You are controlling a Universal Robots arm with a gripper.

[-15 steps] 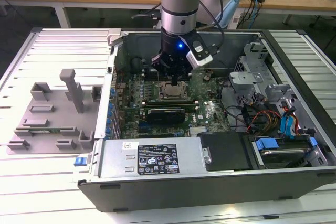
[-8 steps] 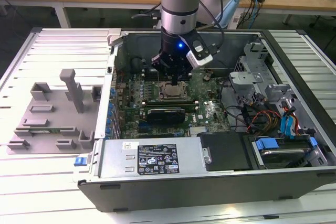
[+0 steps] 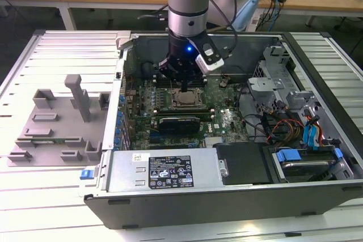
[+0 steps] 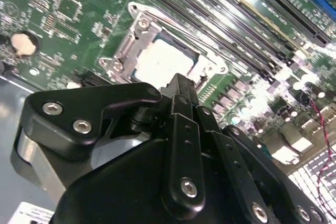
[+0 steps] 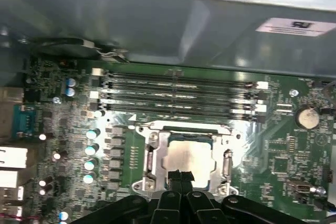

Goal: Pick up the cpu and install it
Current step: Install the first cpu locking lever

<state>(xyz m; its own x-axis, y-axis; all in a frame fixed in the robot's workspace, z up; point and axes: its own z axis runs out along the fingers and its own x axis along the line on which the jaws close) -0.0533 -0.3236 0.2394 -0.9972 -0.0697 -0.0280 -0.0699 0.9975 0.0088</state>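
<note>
The cpu [image 3: 184,99] lies flat in the motherboard socket, its silver top plate [image 5: 190,155] framed by the metal socket bracket [image 5: 149,153]. In the exterior view my gripper [image 3: 182,85] hangs straight above it inside the open computer case. In both wrist views the two black fingers are pressed together, their tips [image 5: 181,176] just over the near edge of the cpu [image 4: 157,59], with nothing between them. I cannot tell whether the tips [image 4: 181,83] touch the plate.
Memory slots [image 5: 178,90] run beside the socket, with the case wall [image 5: 157,24] beyond them. A coin cell [image 5: 307,118] sits on the board. A power supply [image 3: 164,171] and drive cage [image 3: 306,157] stand in the case. A grey fixture [image 3: 57,117] lies to the exterior view's left.
</note>
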